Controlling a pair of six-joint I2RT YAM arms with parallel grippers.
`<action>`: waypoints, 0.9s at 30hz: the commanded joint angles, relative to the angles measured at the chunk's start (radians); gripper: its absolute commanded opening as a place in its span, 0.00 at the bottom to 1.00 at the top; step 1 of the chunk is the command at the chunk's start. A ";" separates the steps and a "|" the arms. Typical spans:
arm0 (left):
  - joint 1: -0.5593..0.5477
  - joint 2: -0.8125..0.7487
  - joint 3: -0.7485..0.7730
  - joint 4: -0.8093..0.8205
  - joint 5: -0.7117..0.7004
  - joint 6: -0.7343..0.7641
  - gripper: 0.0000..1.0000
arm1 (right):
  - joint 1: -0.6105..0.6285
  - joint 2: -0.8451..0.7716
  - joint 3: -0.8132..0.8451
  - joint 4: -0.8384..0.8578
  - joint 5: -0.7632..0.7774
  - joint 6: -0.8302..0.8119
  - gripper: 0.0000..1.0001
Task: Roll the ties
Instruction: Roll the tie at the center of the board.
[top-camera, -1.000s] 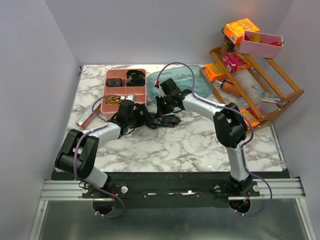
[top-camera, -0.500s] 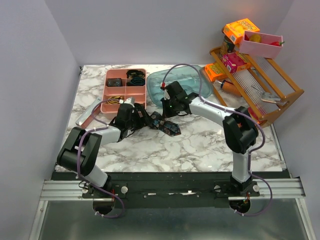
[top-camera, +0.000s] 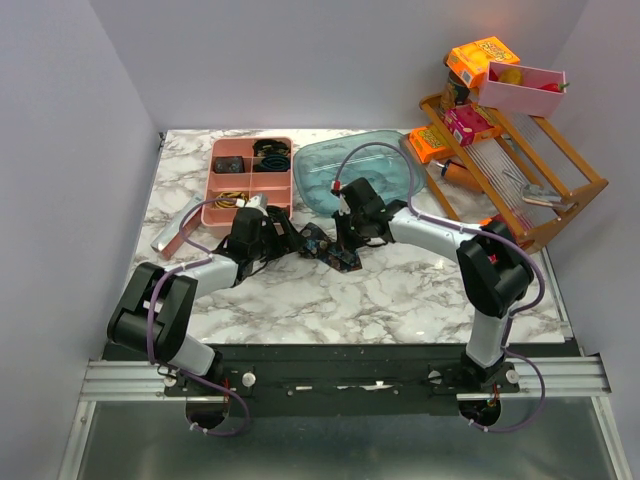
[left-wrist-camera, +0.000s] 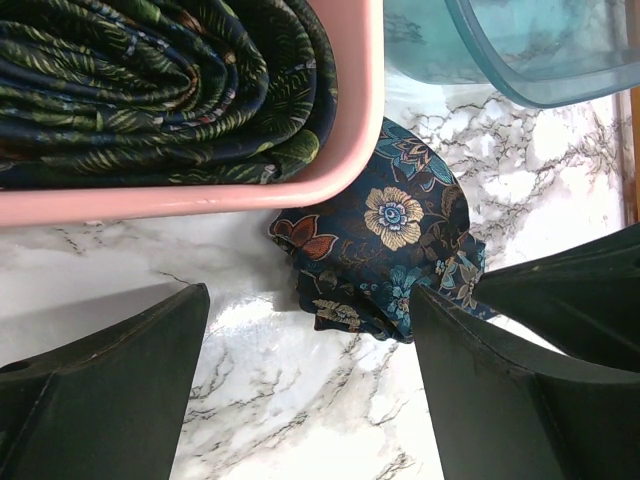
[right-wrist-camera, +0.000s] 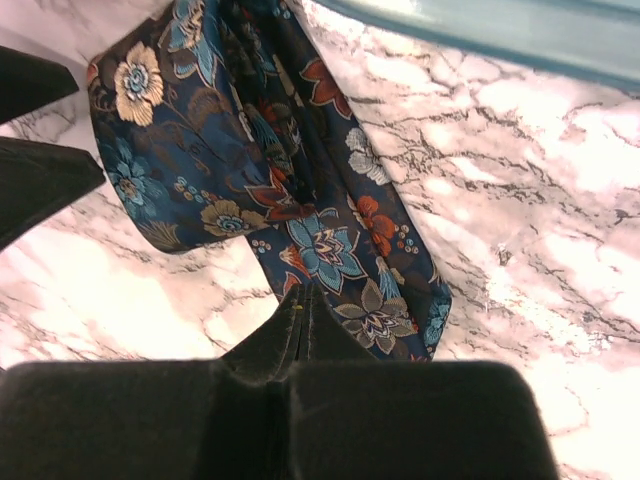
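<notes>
A floral navy tie (top-camera: 333, 252) lies bunched on the marble between my two grippers. In the left wrist view the tie (left-wrist-camera: 392, 250) sits just past my open left gripper (left-wrist-camera: 310, 390), against the pink tray's rim; nothing is between its fingers (left-wrist-camera: 110, 380). In the top view the left gripper (top-camera: 285, 238) is just left of the tie. My right gripper (right-wrist-camera: 305, 295) is shut, its tips over the edge of the tie's strip (right-wrist-camera: 330, 240); no fabric shows between them. It stands over the tie's right side in the top view (top-camera: 350, 232).
A pink divided tray (top-camera: 250, 142) at back left holds rolled ties, one green-patterned (left-wrist-camera: 150, 90). A teal clear container (top-camera: 370, 160) is behind the tie. A wooden rack (top-camera: 540, 190) with snack boxes stands at right. A grey bar (top-camera: 172, 237) lies left.
The right gripper has moved right and nearer, from above the tie to its right side. The tie has shifted slightly toward the front. The left gripper has stayed beside it.
</notes>
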 joint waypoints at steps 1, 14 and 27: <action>0.007 -0.012 0.019 0.008 -0.006 0.004 0.91 | 0.015 0.016 -0.019 0.005 -0.018 -0.018 0.01; 0.017 -0.010 0.031 0.001 -0.006 0.010 0.91 | 0.058 0.073 -0.038 -0.103 -0.018 -0.023 0.01; 0.022 -0.041 -0.001 0.012 0.008 0.013 0.90 | 0.070 -0.065 -0.127 -0.130 -0.058 -0.061 0.01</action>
